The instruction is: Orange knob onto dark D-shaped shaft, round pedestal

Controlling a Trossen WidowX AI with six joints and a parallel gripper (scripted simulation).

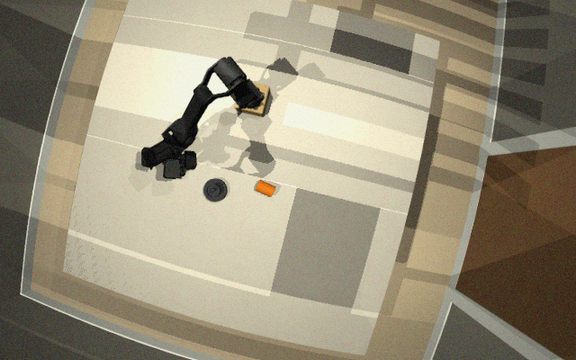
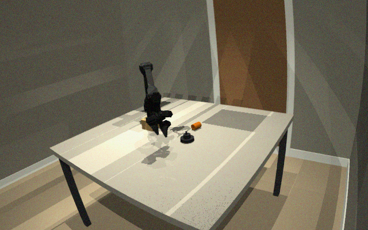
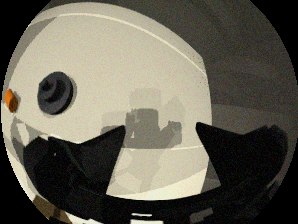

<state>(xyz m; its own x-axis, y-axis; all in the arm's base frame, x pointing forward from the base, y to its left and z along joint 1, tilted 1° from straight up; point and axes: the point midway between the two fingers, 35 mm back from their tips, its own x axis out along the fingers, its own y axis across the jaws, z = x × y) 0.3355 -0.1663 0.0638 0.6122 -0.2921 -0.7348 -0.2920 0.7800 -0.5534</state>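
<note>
So the jaws (image 1: 161, 164) (image 2: 161, 135) are wide open over the table (image 1: 162, 225) (image 2: 141, 172) (image 3: 115, 50), nothing in them. Next back, the round pedestal (image 1: 215, 190) (image 2: 187, 139) (image 3: 56, 94) has its shaft bare, and the orange knob (image 1: 265, 188) (image 2: 196, 126) (image 3: 11, 101) is lying on its side beyond that.

The shaft's (image 2: 186, 132) flat side is indiscernible.
</note>
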